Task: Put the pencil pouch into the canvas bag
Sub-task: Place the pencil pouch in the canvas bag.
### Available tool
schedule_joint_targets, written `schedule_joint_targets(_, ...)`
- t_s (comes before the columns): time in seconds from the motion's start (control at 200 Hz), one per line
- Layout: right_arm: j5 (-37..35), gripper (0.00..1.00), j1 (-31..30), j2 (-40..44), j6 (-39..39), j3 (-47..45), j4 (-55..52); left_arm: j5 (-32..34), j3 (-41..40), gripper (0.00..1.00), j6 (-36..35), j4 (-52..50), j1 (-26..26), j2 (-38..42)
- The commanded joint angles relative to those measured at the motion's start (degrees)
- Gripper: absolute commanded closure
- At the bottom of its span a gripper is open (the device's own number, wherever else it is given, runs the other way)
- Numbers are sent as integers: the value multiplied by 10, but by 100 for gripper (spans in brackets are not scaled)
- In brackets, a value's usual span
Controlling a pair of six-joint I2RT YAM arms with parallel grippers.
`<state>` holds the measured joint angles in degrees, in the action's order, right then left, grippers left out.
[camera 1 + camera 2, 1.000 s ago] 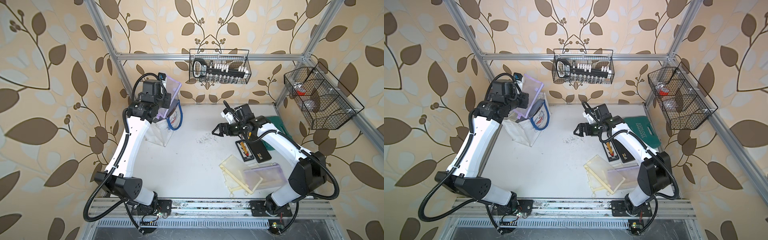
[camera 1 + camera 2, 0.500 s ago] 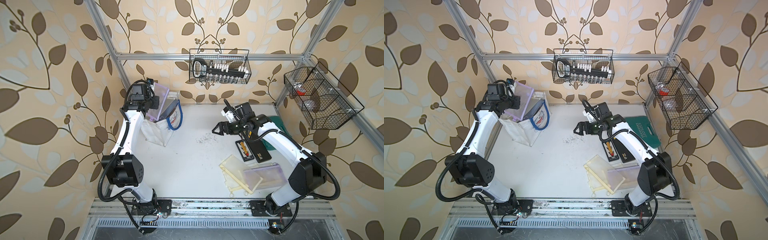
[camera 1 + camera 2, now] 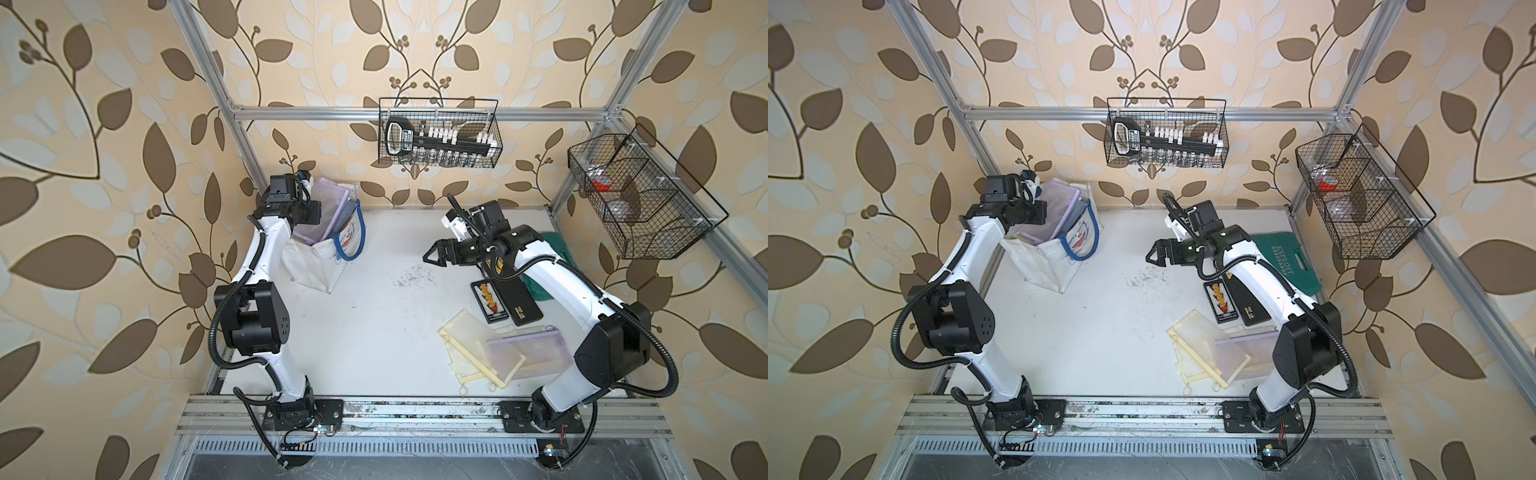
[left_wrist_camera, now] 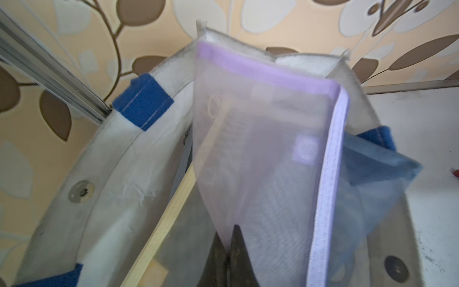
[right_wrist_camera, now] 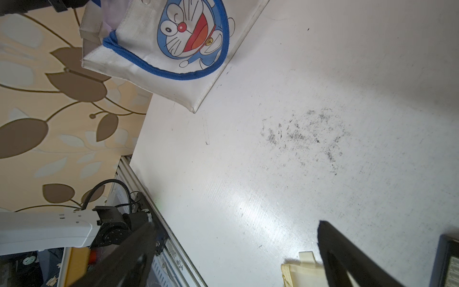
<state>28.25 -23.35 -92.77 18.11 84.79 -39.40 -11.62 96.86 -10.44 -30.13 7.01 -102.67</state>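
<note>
Around the work: teal tool case (image 3: 1287, 257) at the right edge, partly under the right arm. An abacus and a black case lie beside it, and a loose heap of cream and lilac spare pouches (image 3: 478, 349) sits front right. All are well apart from the canvas bag (image 3: 316, 266), which stands open in the far-left corner by the frame post (image 3: 245, 145), rope handle (image 3: 359, 241) drooped over its printed face. Left gripper (image 4: 227, 244) is over the bag's mouth, jaws narrow, nipping a corner of the lilac mesh pencil pouch (image 4: 260, 149). Pouch is partly inside the bag, one end sticking up past the rim. Bag also holds a blue pouch (image 4: 372, 174) and a cream-trimmed one (image 4: 171, 218). Right gripper (image 3: 430, 255) hangs mid-table, jaws wide, nothing in them. Back wire basket (image 3: 494, 124) carries a socket rail (image 3: 440, 141); side wire basket (image 3: 665, 232) has something red, can't tell what. White table (image 3: 365, 340), scuffed grey in the middle; leaf wallpaper (image 3: 124, 124) all round.
</note>
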Motion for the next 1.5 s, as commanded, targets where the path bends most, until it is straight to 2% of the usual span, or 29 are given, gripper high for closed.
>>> schedule_joint_targets(0.0, -6, 1, 2, -10, -6, 25, -9, 18, 25, 76, 10, 0, 5, 8)
schedule_joint_targets(0.115, -7, 1, 2, -12, -5, 29, -8, 56, 38, 43, 11, -7, 4, 28)
schedule_joint_targets(0.155, -7, 1, 2, -14, -5, 29, -8, 63, 49, 37, 12, -19, 5, 33)
schedule_joint_targets(0.2, -5, 1, 2, -15, -4, 30, -8, 68, 63, 35, 16, -33, 4, 41)
schedule_joint_targets(0.335, -3, 1, 1, -17, 1, 30, -2, 60, 66, 34, 39, -39, -7, 65)
schedule_joint_targets(0.495, -1, 1, 1, -18, 3, 31, -1, 11, 59, 38, 93, -42, -19, 47)
schedule_joint_targets(0.755, -5, 1, 3, -14, -4, 28, -8, -51, 58, 45, 140, -36, -20, -35)
schedule_joint_targets(1.085, 8, 1, 20, -7, 1, 9, 0, -17, 60, 47, 156, -55, -23, -118)
schedule_joint_targets(1.225, 12, 1, 29, 3, 3, -7, 3, 10, 61, 46, 155, -55, -24, -94)
schedule_joint_targets(1.495, 29, 1, 39, 31, 23, -82, 28, 43, 101, 35, 124, -100, -27, -3)
